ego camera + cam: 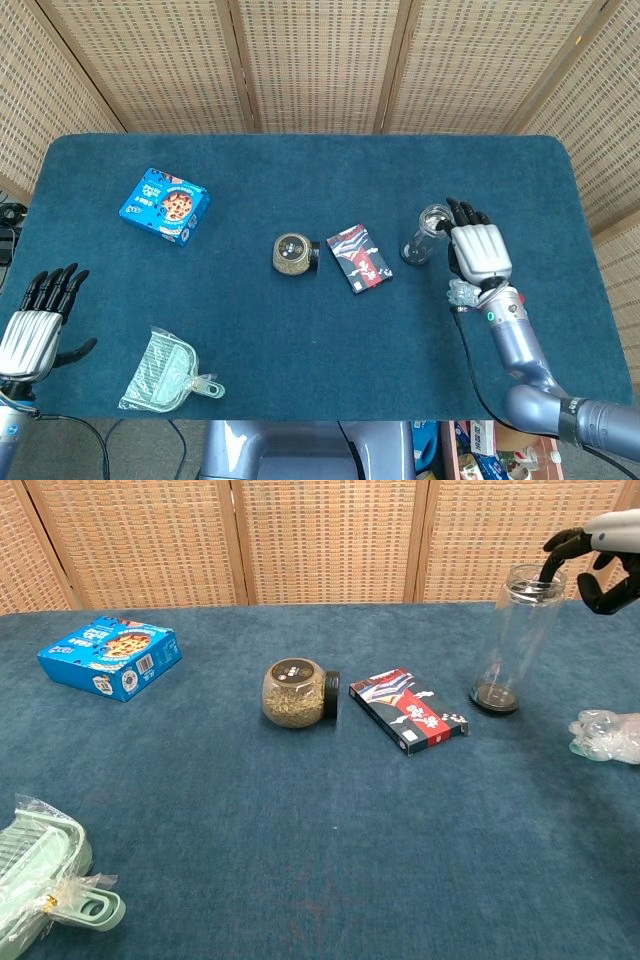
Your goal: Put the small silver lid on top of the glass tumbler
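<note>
Beside the glass tumbler (513,640) rim I see my right hand (478,250), fingers curled, grip unclear; left hand (36,322) spread at the bench (300,330) edge.

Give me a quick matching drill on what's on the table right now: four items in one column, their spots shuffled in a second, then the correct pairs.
Things:
1. blue box
2. round jar
3. glass tumbler
4. green dustpan

Places:
A. upright at the fingertips of the right hand
B. near table edge, closest to the left hand
C. far left of the table
D. on its side just left of the red and black packet

Pairs: 1-C, 2-D, 3-A, 4-B
</note>
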`<state>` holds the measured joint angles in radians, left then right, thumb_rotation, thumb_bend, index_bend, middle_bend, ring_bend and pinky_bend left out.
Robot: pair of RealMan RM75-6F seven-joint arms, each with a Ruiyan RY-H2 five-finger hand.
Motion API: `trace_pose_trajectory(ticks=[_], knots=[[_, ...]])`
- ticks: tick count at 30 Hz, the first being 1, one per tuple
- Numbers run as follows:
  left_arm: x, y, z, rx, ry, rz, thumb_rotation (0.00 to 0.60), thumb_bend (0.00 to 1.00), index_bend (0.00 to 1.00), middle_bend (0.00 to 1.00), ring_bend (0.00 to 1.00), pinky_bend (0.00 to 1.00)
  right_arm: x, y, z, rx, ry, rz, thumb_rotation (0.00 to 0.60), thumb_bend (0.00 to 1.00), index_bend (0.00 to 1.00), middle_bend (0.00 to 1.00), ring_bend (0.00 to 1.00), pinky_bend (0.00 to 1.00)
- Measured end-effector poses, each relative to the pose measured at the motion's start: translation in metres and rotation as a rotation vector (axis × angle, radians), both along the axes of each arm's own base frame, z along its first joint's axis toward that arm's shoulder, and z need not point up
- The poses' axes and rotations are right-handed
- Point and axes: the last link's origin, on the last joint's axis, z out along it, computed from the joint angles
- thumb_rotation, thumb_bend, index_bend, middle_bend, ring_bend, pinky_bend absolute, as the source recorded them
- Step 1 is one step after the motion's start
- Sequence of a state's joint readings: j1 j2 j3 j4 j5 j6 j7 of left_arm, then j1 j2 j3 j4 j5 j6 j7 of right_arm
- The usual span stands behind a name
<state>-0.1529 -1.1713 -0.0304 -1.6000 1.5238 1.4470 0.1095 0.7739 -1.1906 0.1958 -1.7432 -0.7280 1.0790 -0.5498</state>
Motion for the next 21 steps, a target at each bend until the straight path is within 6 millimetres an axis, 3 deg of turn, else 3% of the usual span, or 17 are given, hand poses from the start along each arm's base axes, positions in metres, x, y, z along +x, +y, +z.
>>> trace_pose_trajectory(ticks=[16, 21], knots=[[0.0, 0.0, 0.001, 0.003, -0.002, -0.001, 0.6, 0.21, 0.0, 0.0, 0.0, 0.0, 0.002, -0.001, 0.001, -0.015, 0.004, 0.013, 0.6, 0.89, 0.33, 0.0, 0.0, 0.2], [0.0, 0.0, 0.0, 0.003, -0.002, -0.002, 0.6, 0.21, 0.0, 0.0, 0.0, 0.0, 0.009, -0.001, 0.01, -0.05, 0.006, 0.034, 0.6, 0.8, 0.33, 0.0, 0.0, 0.2]])
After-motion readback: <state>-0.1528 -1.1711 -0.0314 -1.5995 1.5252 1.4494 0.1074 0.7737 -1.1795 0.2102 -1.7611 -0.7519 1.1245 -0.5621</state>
